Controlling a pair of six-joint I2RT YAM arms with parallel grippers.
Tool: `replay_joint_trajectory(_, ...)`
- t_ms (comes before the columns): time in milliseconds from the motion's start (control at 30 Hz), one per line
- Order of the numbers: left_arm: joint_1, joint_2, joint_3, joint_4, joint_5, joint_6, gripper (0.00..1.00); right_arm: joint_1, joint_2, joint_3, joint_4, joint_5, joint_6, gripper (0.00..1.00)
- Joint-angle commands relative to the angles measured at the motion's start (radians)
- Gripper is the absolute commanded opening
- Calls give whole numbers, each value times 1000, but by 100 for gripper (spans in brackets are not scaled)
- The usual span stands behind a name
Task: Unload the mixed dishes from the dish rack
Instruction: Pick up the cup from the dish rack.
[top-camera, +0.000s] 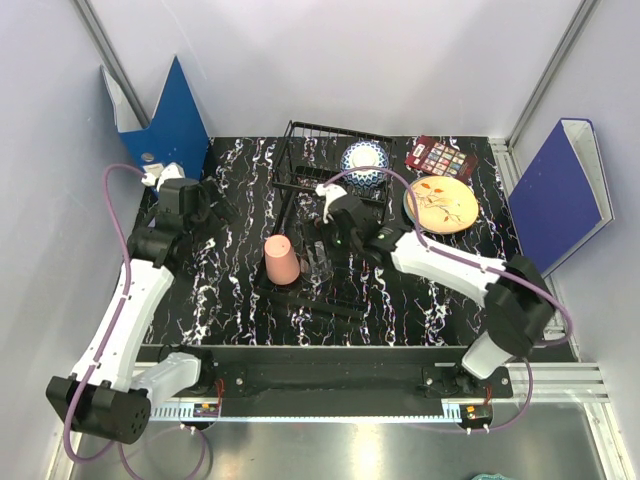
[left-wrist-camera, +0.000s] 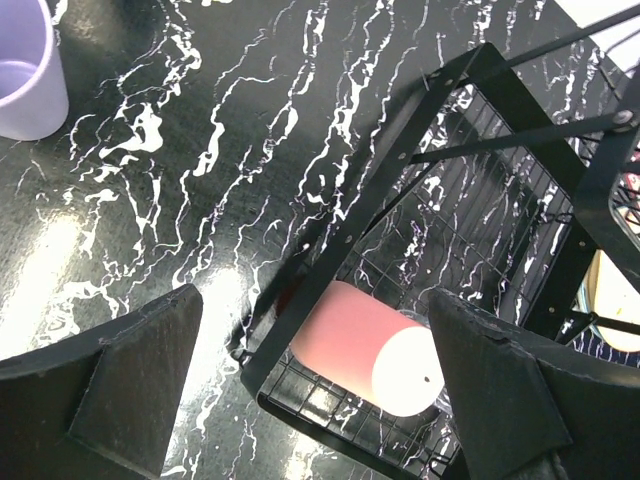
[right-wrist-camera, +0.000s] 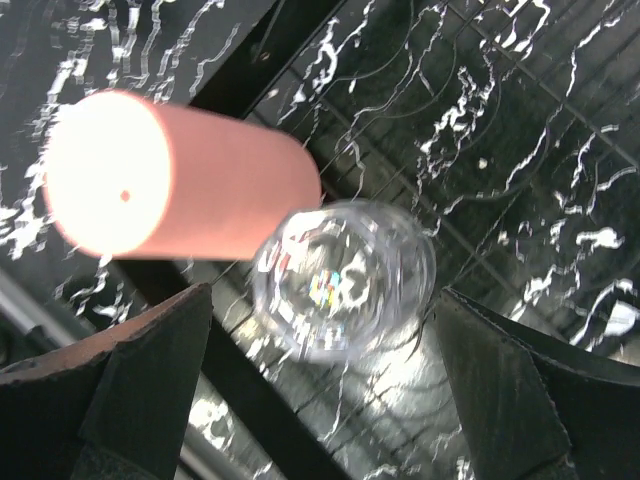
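Observation:
The black wire dish rack (top-camera: 331, 128) stands mid-table. On its near tray part a salmon-pink cup (top-camera: 281, 259) sits upside down, with a clear glass cup (top-camera: 320, 263) beside it. A blue-and-white bowl (top-camera: 364, 160) rests in the raised far section. The cream orange-patterned plate (top-camera: 441, 204) lies on the table right of the rack. My right gripper (top-camera: 332, 243) hovers open over the glass (right-wrist-camera: 345, 280), its fingers (right-wrist-camera: 140, 390) on either side and not touching it. My left gripper (top-camera: 215, 208) is open left of the rack, above the table. Its wrist view shows the pink cup (left-wrist-camera: 370, 345), the rack frame (left-wrist-camera: 400, 170) and a lavender cup (left-wrist-camera: 25, 75) on the table.
A dark red palette (top-camera: 440, 158) lies behind the plate. Blue binders stand at the far left (top-camera: 178, 118) and at the right (top-camera: 560, 190). Grey walls close in the table on three sides.

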Motion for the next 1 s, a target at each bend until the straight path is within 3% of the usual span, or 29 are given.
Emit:
replay_joint_trajectory(0, -12, -40, -19, 68, 17, 19, 99, 8, 92, 86, -18, 34, -46, 100)
replay_joint_trajectory(200, -12, -51, -48, 81, 27, 24, 99, 8, 171, 96, -21, 51, -38, 100)
replay_joint_trajectory(967, -24, -54, -101, 116, 50, -2, 99, 41, 116, -78, 59, 101, 33, 100)
